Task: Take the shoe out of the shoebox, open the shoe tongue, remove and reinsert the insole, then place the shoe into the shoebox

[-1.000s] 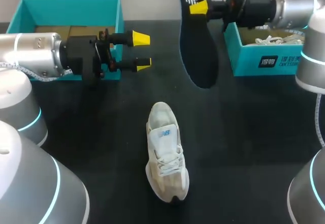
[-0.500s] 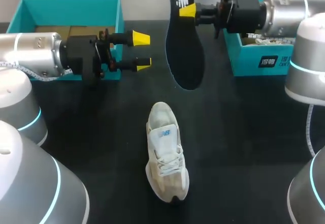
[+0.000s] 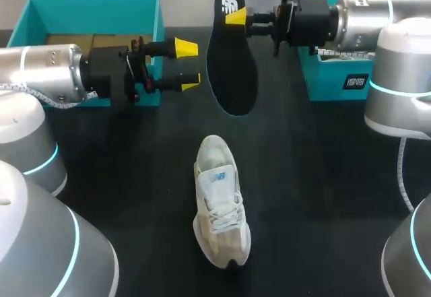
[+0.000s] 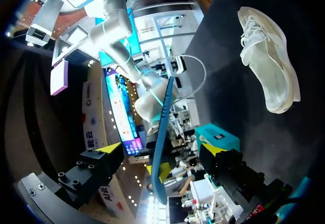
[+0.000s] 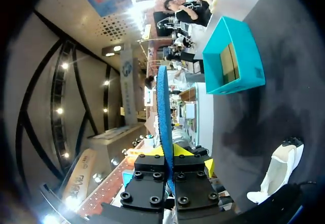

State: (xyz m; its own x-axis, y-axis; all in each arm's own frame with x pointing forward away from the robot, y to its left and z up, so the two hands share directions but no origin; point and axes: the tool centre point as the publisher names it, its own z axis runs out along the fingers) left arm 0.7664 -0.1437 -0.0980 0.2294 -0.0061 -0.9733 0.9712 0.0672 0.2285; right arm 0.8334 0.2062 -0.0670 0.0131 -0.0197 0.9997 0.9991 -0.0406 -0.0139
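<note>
Right gripper (image 3: pixel 236 18) is clamping the insole (image 3: pixel 232 68) by its heel end, toe hanging down toward the shoe (image 3: pixel 219 203), which is lying toe toward me. Left gripper (image 3: pixel 188 64) is hovering, fingers apart, just beside the insole.

Silver-grey rounded arm links (image 3: pixel 40 75) with cyan light rings (image 3: pixel 42 164); black wrist housings (image 3: pixel 111 78), exposed screws (image 5: pixel 152 200); yellow-tipped fingers (image 3: pixel 183 48).

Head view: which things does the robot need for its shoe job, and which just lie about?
For the job: shoe, insole, right claw pinching the insole, left claw, left shoebox.
Just lying about: right shoebox, perhaps; I cannot tell which box is the shoe's.
</note>
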